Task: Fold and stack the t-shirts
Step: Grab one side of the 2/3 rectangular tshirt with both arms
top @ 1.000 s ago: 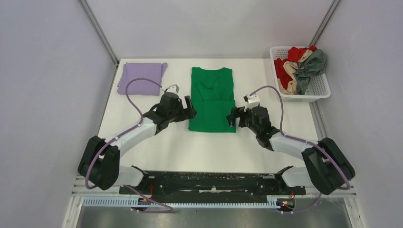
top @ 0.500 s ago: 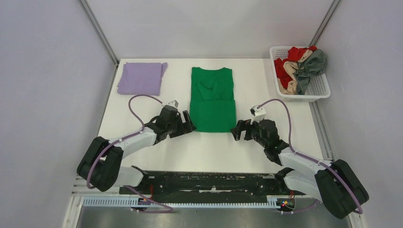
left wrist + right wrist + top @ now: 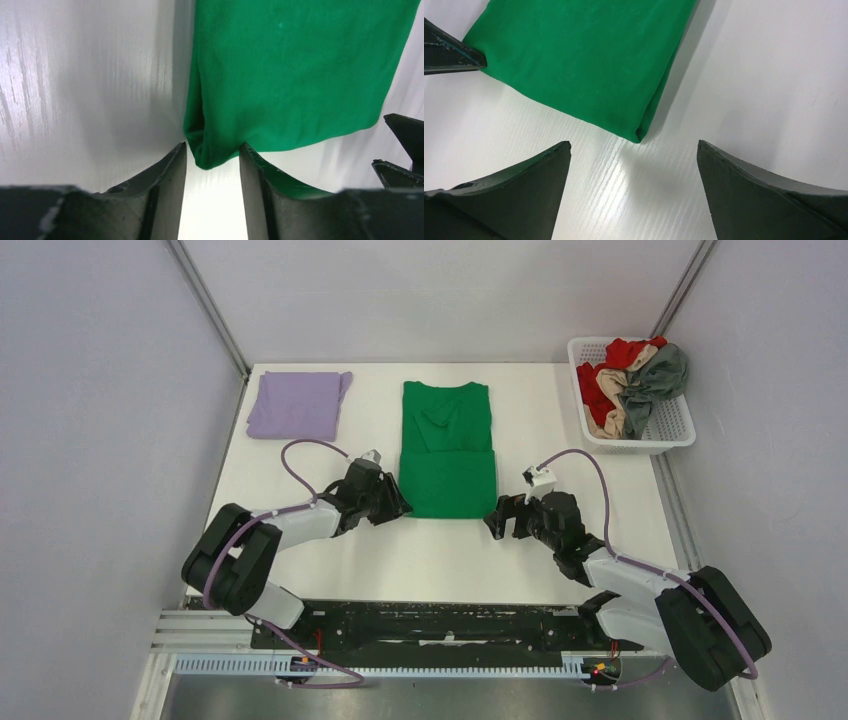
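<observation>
Green cloth lies between the tips of the left claw [image 3: 212,146], whose two black fingers [image 3: 167,175] stand a little apart, one on each side of the near left corner of the bright green t-shirt [image 3: 447,445]. White desk [image 3: 440,560] shows in the gap just below that corner. The right claw [image 3: 634,150] is spread wide open and low over the desk, with the shirt's near right corner just beyond its fingertips and not touched. The green t-shirt lies flat at the middle of the desk, folded into a long strip with its near end doubled over. A folded lavender t-shirt [image 3: 297,405] rests at the far left corner, well apart from both arms. At the far right stands a white lattice basket [image 3: 670,430] holding crumpled red, beige and dark grey t-shirts [image 3: 630,375]
</observation>
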### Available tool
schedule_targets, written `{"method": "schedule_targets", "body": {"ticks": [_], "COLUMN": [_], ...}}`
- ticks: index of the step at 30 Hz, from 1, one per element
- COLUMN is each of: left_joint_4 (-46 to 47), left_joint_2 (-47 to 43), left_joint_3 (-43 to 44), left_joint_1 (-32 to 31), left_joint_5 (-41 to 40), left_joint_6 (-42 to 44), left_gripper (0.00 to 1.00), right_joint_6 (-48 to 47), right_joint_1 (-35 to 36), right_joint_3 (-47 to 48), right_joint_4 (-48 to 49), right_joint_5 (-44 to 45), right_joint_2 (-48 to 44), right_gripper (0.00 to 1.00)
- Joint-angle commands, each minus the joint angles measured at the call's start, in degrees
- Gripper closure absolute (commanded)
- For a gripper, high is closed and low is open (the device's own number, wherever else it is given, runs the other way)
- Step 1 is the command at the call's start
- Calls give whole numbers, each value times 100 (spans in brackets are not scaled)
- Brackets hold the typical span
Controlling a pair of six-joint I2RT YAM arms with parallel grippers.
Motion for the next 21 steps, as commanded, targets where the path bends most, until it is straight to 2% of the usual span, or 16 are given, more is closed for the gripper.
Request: {"method": "schedule_targets", "body": {"ticks": [1,5,8,11,17,21], "left_joint_4": [3,151,194,194,220,246], "left_joint_2": [408,609,714,784,758,645], "left_joint_3": [107,110,112,121,60,-52], "left_joint_1": [-21,-21,-21,-21,-21,-24], "left_joint_5": [-243,-131,-77,-61,-37,-23], "left_joint_6": [-159,-238,-255,-264,-291,-317], "left_gripper": [55,71,84,98,98,98], "right_joint_6": [10,97,37,-26,0,49], "right_joint_1": [-10,-17,-19,-13,69,160], "right_joint_3": [-73,-52,41,153,156,72], "right_joint_4": [406,758,980,1139,1329,1463], "right_joint_5": [-163,-246,-325,-576,-811,-849], "right_joint_2": [185,504,801,1132,1659,1820], "right_gripper": [2,2,9,21,52,81]}}
